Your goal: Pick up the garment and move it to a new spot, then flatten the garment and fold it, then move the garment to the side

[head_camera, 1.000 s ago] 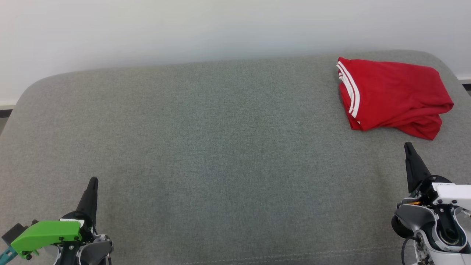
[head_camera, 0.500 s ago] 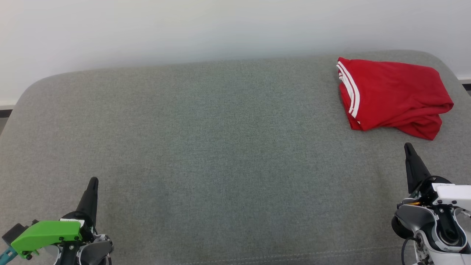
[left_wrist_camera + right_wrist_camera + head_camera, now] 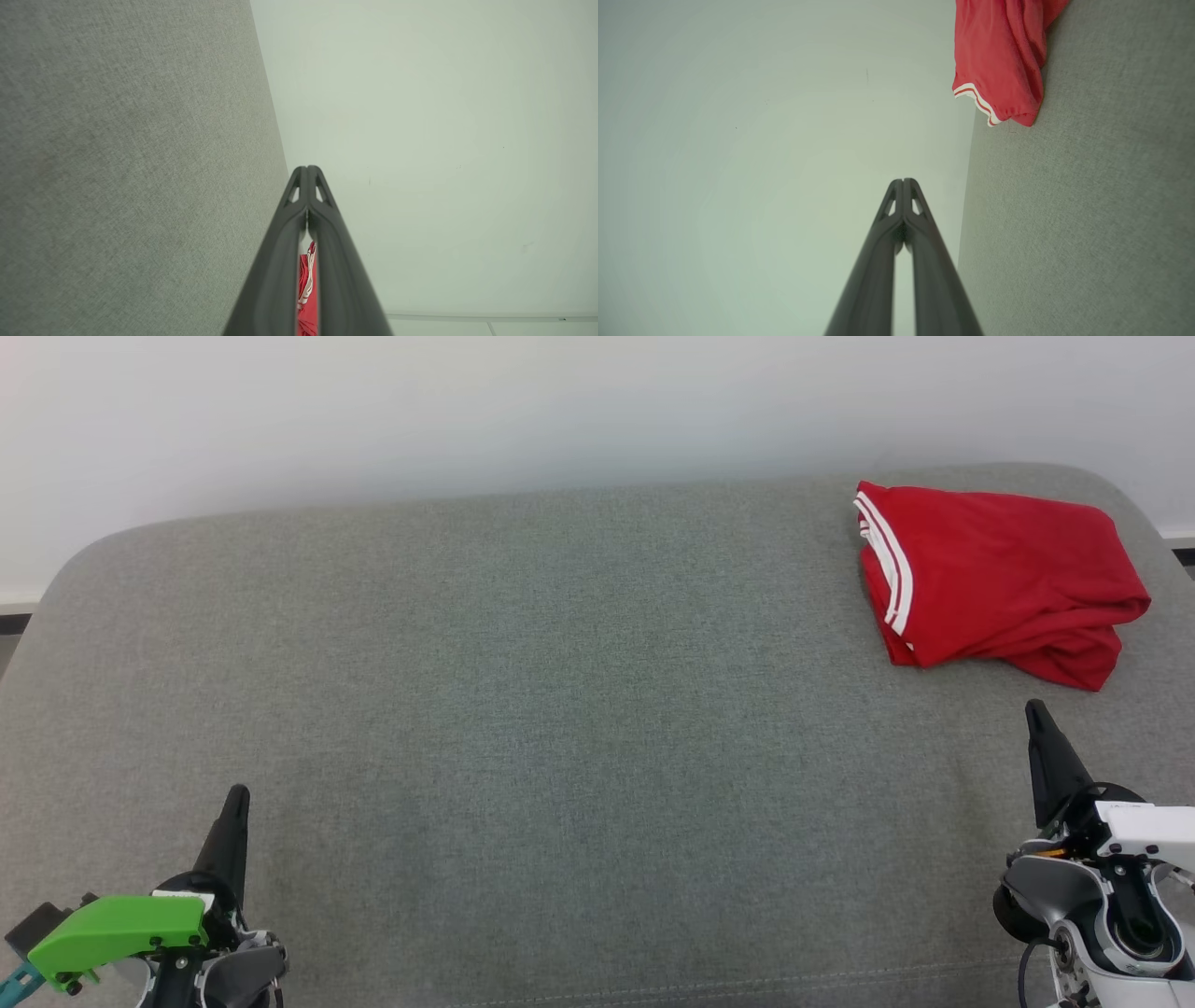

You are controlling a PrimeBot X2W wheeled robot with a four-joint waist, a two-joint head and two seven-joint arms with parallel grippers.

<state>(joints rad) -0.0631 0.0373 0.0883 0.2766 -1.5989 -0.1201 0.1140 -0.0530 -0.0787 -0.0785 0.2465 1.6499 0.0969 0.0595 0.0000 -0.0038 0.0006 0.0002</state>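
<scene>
The garment (image 3: 994, 581) is red with white stripes along one edge, lying folded at the far right of the grey cushioned surface (image 3: 560, 728). A strip of the garment (image 3: 306, 284) peeks between the fingers in the left wrist view, and the garment (image 3: 1001, 56) fills the upper right of the right wrist view. My left gripper (image 3: 233, 803) rests at the lower left, shut and empty, far from the cloth. My right gripper (image 3: 1034, 714) stands at the lower right, shut and empty, a short way in front of the garment. Both pairs of fingertips meet: left gripper (image 3: 307, 169), right gripper (image 3: 903, 181).
A pale wall (image 3: 467, 420) runs behind the grey surface. The surface's rounded back corners drop off at the far left and far right. A strip of floor and baseboard (image 3: 1178, 546) shows past the right corner.
</scene>
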